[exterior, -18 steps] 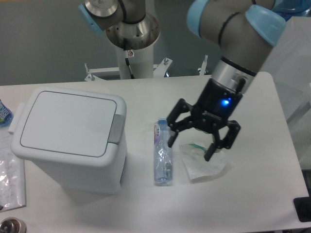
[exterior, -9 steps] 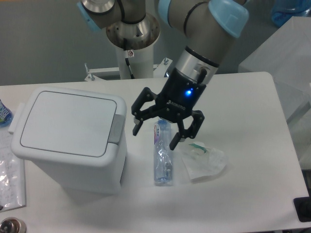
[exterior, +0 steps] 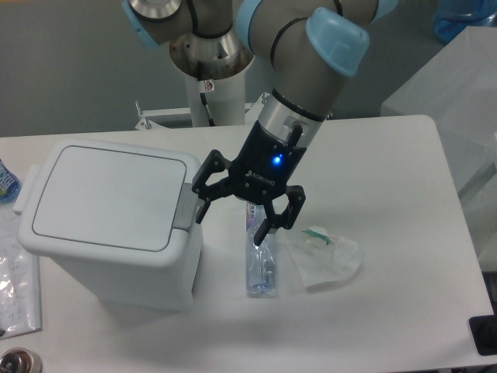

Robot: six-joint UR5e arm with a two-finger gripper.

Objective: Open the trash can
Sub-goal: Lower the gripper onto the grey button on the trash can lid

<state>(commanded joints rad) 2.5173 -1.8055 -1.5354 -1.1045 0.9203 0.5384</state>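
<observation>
The trash can (exterior: 112, 221) is seen standing on the left part of the desk (exterior: 404, 311), its flat white lid (exterior: 109, 196) shut and its grey push-tab (exterior: 185, 207) set at the lid's right-hand edge. The gripper (exterior: 232, 221) is held just to the right of that tab with its jaws spread wide and nothing between them; the left fingertip is seen almost at the tab, though contact cannot be confirmed from this single view. The tab therefore lies a short way to the left of the jaws, and its long axis runs front to back along the lid edge. A clear plastic bottle (exterior: 260, 260) lies on the desk right of the trash can, partly covered by the jaws, and a crumpled clear wrapper (exterior: 326, 260) lies further right. The hinge side of the lid is hard to make out.
</observation>
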